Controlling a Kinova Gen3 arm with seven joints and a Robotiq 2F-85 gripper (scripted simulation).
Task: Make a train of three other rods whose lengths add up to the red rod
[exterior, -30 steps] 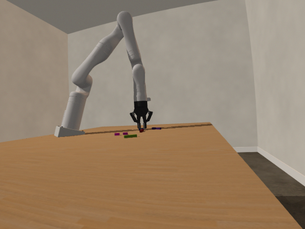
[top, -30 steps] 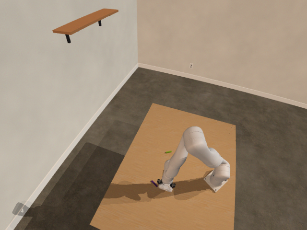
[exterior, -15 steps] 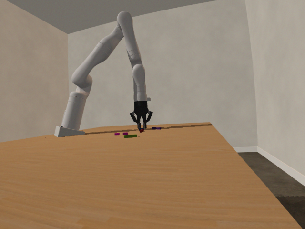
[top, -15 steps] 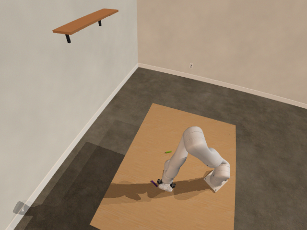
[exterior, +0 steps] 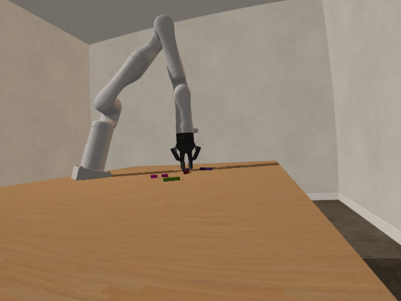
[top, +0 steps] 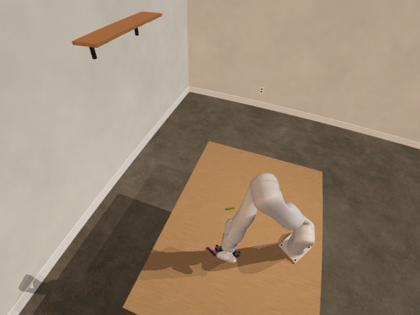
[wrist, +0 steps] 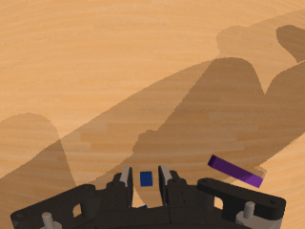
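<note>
My gripper [exterior: 187, 167] hangs low over the table, fingers pointing down. In the wrist view a small blue rod [wrist: 147, 178] sits between the fingertips, which stand narrowly apart with a thin gap on each side of it. A purple rod [wrist: 235, 171] lies flat just to the right of the fingers; it also shows in the top and exterior views [top: 210, 251] [exterior: 205, 168]. A red rod [exterior: 185, 172] shows end-on right by the fingertips. Two magenta rods [exterior: 153, 176] [exterior: 164, 175] lie in a line to the left, and a lime-green rod [exterior: 171, 179] lies in front of them.
The arm's base [top: 294, 249] stands near the table's right edge. The arm hides the magenta and red rods in the top view, where the lime-green rod [top: 230, 208] shows farther back. A wall shelf [top: 117, 28] hangs far off.
</note>
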